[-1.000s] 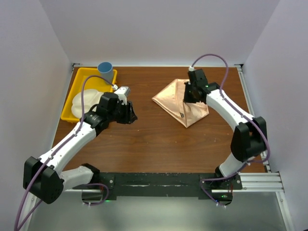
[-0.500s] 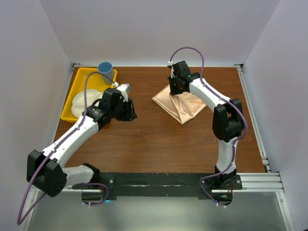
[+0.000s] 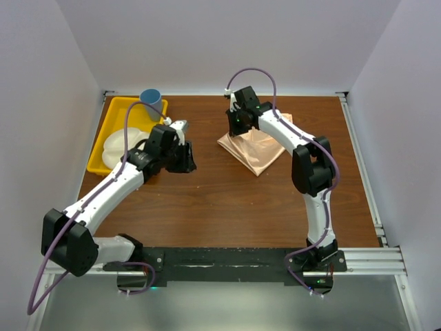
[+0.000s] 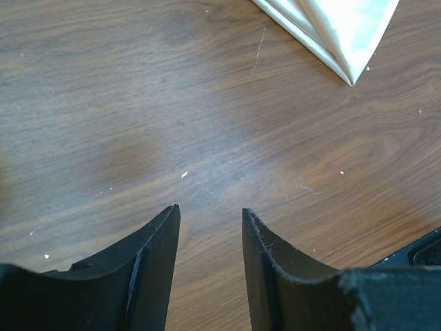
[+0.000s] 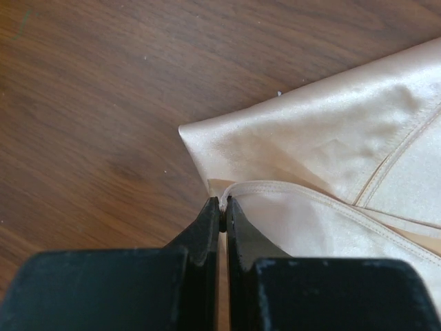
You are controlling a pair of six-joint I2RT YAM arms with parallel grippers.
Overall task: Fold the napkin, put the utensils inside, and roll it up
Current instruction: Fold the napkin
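The peach-orange napkin (image 3: 258, 145) lies partly folded on the brown table, right of centre. My right gripper (image 3: 236, 125) is shut on a hemmed corner of the napkin (image 5: 310, 172) and holds it over the cloth's left corner. The pinched hem shows at the fingertips (image 5: 222, 204). My left gripper (image 3: 185, 162) is open and empty, well above bare wood, left of the napkin; a folded tip of the napkin (image 4: 337, 34) shows at the top of the left wrist view. The fork is not in view.
A yellow tray (image 3: 110, 131) stands at the back left with a white divided plate (image 3: 118, 146) in it and a blue cup (image 3: 151, 98) at its far end. Grey walls close in the table on three sides.
My right gripper has carried the napkin's corner from the right side leftward across the cloth, folding it over. The left gripper has stayed nearly still.
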